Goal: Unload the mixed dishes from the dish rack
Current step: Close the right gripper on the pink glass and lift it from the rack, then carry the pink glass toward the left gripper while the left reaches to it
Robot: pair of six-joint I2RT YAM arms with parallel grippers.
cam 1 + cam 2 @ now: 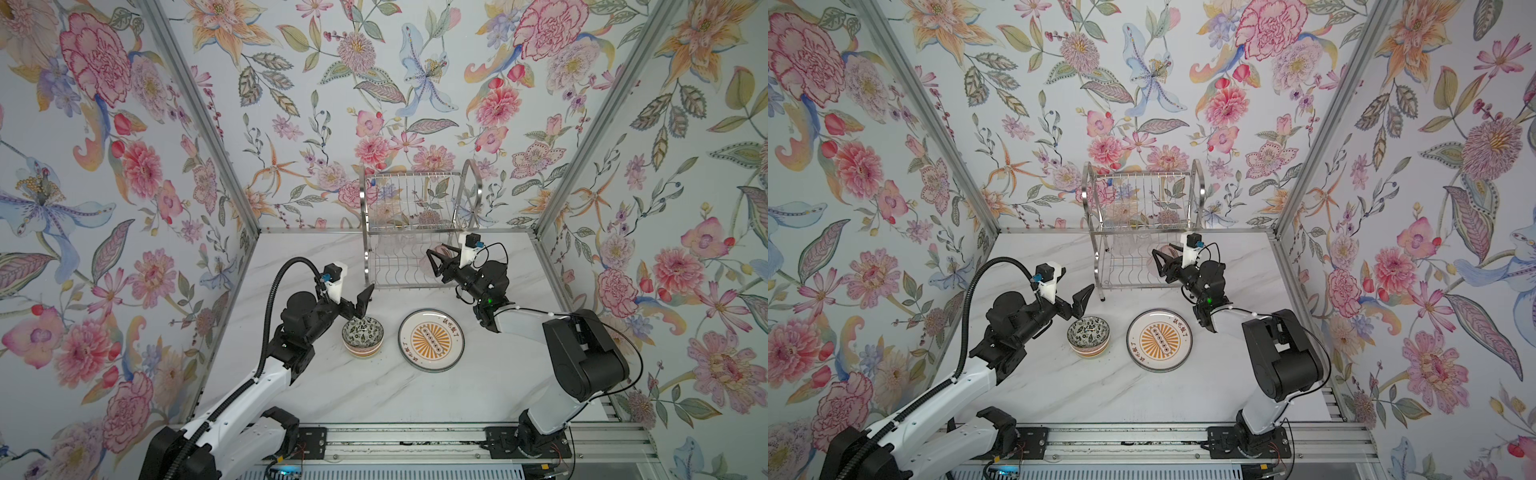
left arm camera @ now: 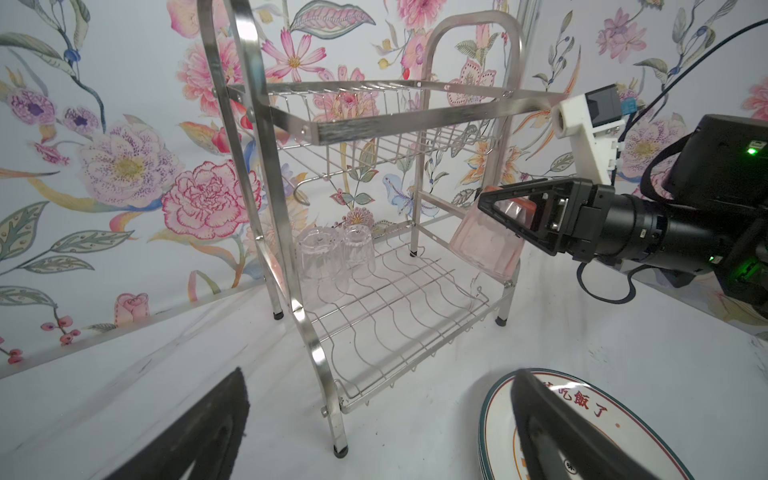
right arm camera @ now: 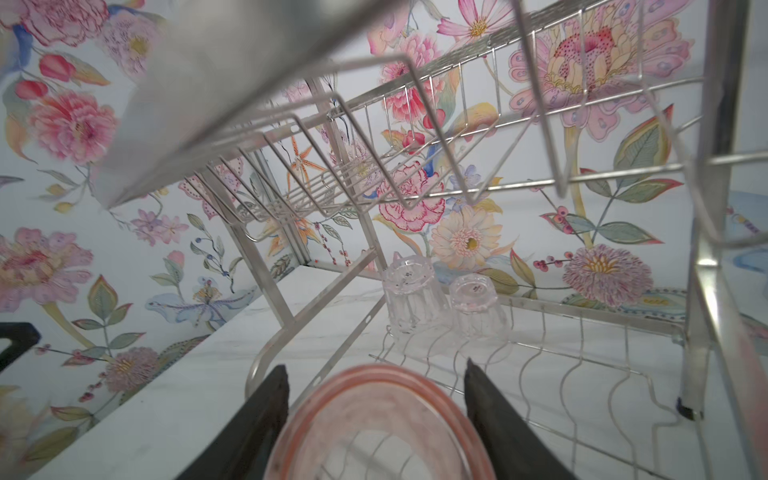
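The steel two-tier dish rack (image 1: 415, 232) (image 1: 1142, 232) (image 2: 374, 199) stands at the back of the table. My right gripper (image 1: 433, 262) (image 3: 376, 368) is shut on a pink-tinted cup (image 2: 486, 245) (image 3: 382, 424), held tilted just above the right end of the lower shelf. Two clear cups (image 2: 320, 257) (image 3: 476, 307) stand upside down at the far left of that shelf. My left gripper (image 1: 358, 305) (image 2: 378, 374) hangs open and holds nothing, high above the table. A sunburst plate (image 1: 431, 340) (image 1: 1159, 340) lies on the table beside the patterned bowl.
Floral walls close in the table on the left, back and right. An aluminium rail (image 1: 399, 440) with both arm bases runs along the front edge. The rack's upper shelf (image 3: 374, 137) passes close over my right gripper.
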